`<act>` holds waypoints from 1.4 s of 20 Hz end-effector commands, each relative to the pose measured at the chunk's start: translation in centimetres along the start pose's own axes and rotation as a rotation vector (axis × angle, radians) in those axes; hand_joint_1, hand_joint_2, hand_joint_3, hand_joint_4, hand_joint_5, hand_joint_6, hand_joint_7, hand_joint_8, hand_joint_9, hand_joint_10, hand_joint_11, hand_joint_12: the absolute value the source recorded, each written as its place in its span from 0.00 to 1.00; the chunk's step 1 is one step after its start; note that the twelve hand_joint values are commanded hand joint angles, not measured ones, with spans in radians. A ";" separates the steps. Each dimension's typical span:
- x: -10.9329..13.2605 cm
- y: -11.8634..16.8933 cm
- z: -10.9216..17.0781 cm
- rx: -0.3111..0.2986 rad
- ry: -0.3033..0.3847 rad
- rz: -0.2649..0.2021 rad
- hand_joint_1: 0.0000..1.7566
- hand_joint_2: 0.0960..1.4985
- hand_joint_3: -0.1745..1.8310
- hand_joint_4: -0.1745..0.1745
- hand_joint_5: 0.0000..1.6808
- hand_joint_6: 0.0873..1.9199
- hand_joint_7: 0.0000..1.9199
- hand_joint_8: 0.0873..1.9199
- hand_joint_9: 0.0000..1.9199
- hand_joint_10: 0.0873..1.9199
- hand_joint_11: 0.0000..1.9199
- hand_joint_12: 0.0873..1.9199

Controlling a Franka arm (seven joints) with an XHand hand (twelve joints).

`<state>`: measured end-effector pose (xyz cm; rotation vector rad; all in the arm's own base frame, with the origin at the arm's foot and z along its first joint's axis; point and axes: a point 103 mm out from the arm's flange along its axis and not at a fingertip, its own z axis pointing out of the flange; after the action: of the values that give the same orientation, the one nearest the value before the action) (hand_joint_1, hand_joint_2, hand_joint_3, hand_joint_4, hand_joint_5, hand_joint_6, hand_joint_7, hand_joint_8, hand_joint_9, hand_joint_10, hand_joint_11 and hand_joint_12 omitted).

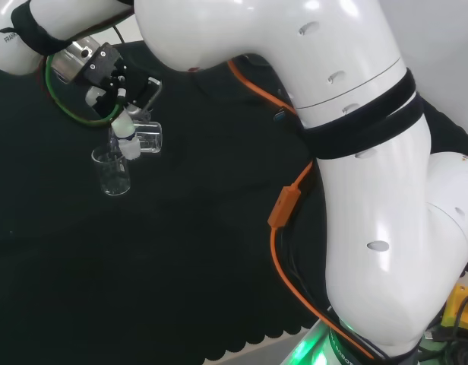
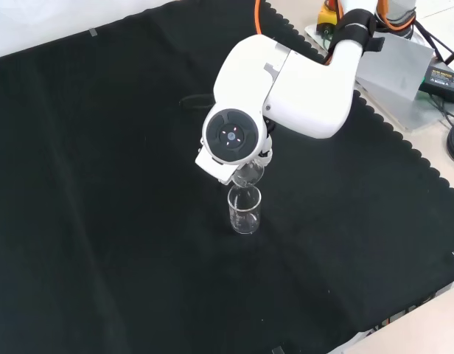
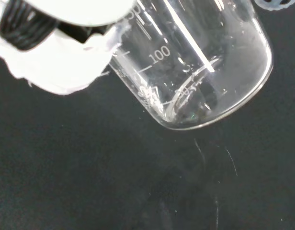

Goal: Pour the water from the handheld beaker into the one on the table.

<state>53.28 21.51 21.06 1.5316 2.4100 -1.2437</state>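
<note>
Close against the wrist camera, white fingers [image 3: 61, 67] curl round the handheld beaker [image 3: 195, 62], gripping it tipped on its side. In the head view the hand [image 1: 112, 80] holds it just above and right of the standing beaker [image 1: 112, 171], upright on the counter [image 1: 219, 266], far left.

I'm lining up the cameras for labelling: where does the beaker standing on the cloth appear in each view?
Head view: the standing beaker is at upper left, just below the hand and the tilted held beaker.
Front view: near the centre, under the arm's round grey cap.
Wrist view: I cannot make it out.
Shared landmark: the held beaker above it.
</note>
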 end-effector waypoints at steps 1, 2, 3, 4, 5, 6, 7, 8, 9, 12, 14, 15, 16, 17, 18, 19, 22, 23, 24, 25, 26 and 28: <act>0.1 0.0 0.1 0.027 -0.020 0.012 0.67 0.35 0.47 0.57 0.78 0.30 0.88 0.00 0.86 0.00 0.71 0.38; 0.1 0.0 0.1 0.028 -0.021 0.014 0.67 0.35 0.47 0.57 0.78 0.30 0.88 0.00 0.86 0.00 0.71 0.38; 0.1 0.0 0.1 0.030 -0.023 0.015 0.67 0.35 0.47 0.57 0.78 0.30 0.88 0.00 0.86 0.00 0.71 0.38; 0.1 0.0 0.1 0.034 -0.026 0.017 0.67 0.35 0.47 0.57 0.78 0.30 0.88 0.00 0.86 0.00 0.71 0.38; 0.1 0.0 0.0 0.037 -0.029 0.019 0.67 0.35 0.47 0.57 0.78 0.30 0.88 0.00 0.86 0.00 0.71 0.38; 0.1 0.0 0.0 0.042 -0.033 0.021 0.67 0.35 0.47 0.57 0.78 0.30 0.88 0.00 0.86 0.00 0.71 0.38; 0.1 0.0 -0.1 0.044 -0.034 0.022 0.67 0.35 0.47 0.57 0.78 0.30 0.88 0.00 0.86 0.00 0.71 0.38; 0.2 0.0 -0.1 0.046 -0.036 0.023 0.67 0.35 0.47 0.57 0.78 0.30 0.88 0.00 0.86 0.00 0.71 0.38; 0.2 0.0 -0.2 0.047 -0.039 0.025 0.67 0.35 0.47 0.57 0.78 0.30 0.88 0.00 0.86 0.00 0.71 0.38; 0.2 -0.1 -0.5 0.052 -0.046 0.028 0.67 0.35 0.47 0.57 0.78 0.31 0.88 0.00 0.86 0.00 0.71 0.38; 0.2 -0.1 -0.7 0.057 -0.051 0.029 0.67 0.35 0.47 0.58 0.78 0.31 0.88 0.00 0.86 0.00 0.71 0.38; 0.2 -0.1 -0.8 0.061 -0.053 0.030 0.67 0.35 0.47 0.58 0.78 0.31 0.88 0.00 0.86 0.00 0.71 0.38; 0.2 -0.1 -0.8 0.064 -0.056 0.031 0.67 0.35 0.47 0.58 0.78 0.31 0.88 0.00 0.86 0.00 0.71 0.38; 0.2 -0.1 -0.9 0.067 -0.061 0.031 0.67 0.35 0.47 0.58 0.78 0.31 0.88 0.00 0.86 0.00 0.71 0.38; 0.1 -0.1 -1.0 0.070 -0.063 0.032 0.67 0.35 0.47 0.58 0.78 0.31 0.88 0.00 0.86 0.00 0.71 0.38; 0.2 -0.2 -1.1 0.074 -0.068 0.033 0.67 0.35 0.47 0.58 0.78 0.31 0.88 0.00 0.86 0.00 0.71 0.38; 0.2 -0.2 -1.3 0.079 -0.076 0.035 0.67 0.35 0.47 0.58 0.78 0.31 0.88 0.00 0.86 0.00 0.71 0.38; 0.2 -0.1 -1.2 0.085 -0.079 0.036 0.67 0.35 0.47 0.58 0.78 0.31 0.88 0.00 0.86 0.00 0.71 0.38; 0.2 -0.1 -1.2 0.089 -0.081 0.036 0.67 0.35 0.47 0.58 0.78 0.31 0.88 0.00 0.86 0.00 0.71 0.38; 0.3 -0.1 -1.2 0.091 -0.083 0.036 0.67 0.35 0.47 0.59 0.78 0.31 0.88 0.00 0.86 0.00 0.71 0.38; 0.3 -0.1 -1.2 0.092 -0.085 0.037 0.67 0.35 0.47 0.59 0.78 0.31 0.88 0.00 0.86 0.00 0.71 0.38; 0.4 0.0 -1.3 0.101 -0.089 0.038 0.67 0.35 0.47 0.59 0.78 0.31 0.88 0.00 0.86 0.00 0.71 0.38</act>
<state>53.61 22.51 21.87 1.5113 2.3008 -1.3853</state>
